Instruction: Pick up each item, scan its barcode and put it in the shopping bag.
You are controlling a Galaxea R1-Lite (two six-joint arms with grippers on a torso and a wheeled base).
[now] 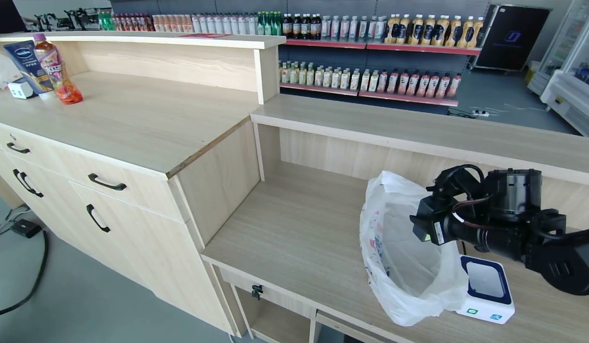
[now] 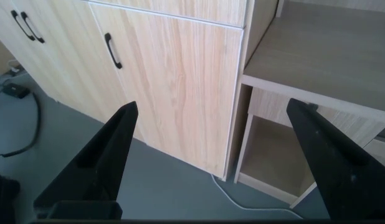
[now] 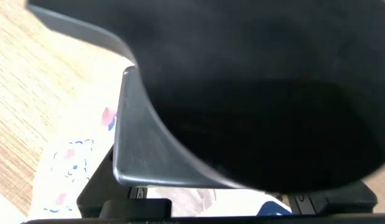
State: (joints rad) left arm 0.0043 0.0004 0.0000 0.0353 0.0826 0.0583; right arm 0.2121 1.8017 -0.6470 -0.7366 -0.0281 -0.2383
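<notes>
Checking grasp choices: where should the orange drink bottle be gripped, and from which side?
Probably around the middle of the bottle, coming from the front or its right: it stands roughly upright, and the blue tube and white box crowd its left.

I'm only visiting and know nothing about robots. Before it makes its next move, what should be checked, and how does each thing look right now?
1. Shopping bag standing with its mouth open on the lower counter: ok.
2. Scanner right beside the bag, window up and uncovered: ok.
3. Left gripper open and empty: ok.
4. Right gripper over the bag's mouth, holding something: ok.
5. All items bagged: not ok, bottle and tube stand on the upper counter, far left.
</notes>
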